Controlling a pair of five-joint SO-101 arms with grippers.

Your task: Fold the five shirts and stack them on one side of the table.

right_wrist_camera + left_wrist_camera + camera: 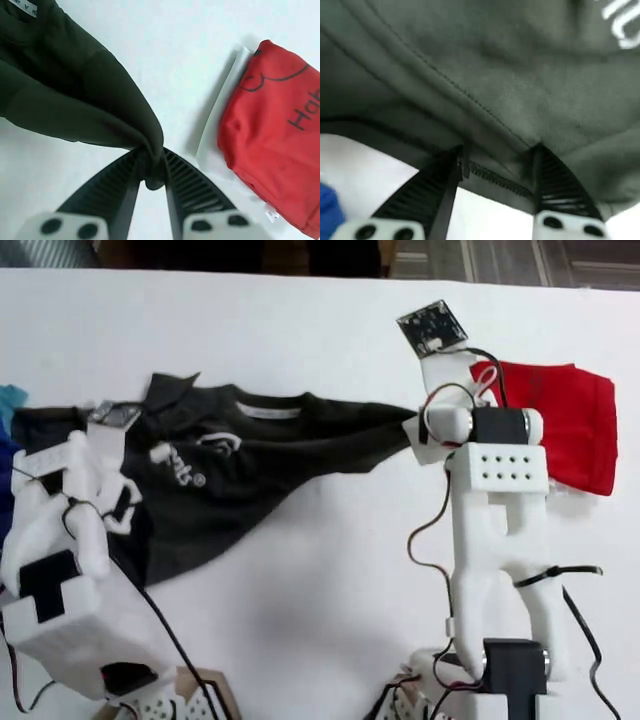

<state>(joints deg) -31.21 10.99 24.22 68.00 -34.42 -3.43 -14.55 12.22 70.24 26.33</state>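
Dark grey cotton shirt [250,460]: crumpled across the white table [330,620], near the folded red shirt [560,425].
Handling: likely soft, light and limp; best gripped at hems or sleeve ends.
Right hand [152,172]: pinched on a sleeve tip.
Left hand [495,165]: fingers apart, astride the hem.

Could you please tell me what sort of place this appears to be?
Probably a robotics lab bench: a white table, the right gripper pinching a black shirt, a folded red shirt.

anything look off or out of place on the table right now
Nothing damaged or spilled. The black shirt lies askew and bunched, one sleeve stretched out toward the red shirt by the right end effector, which pinches it.
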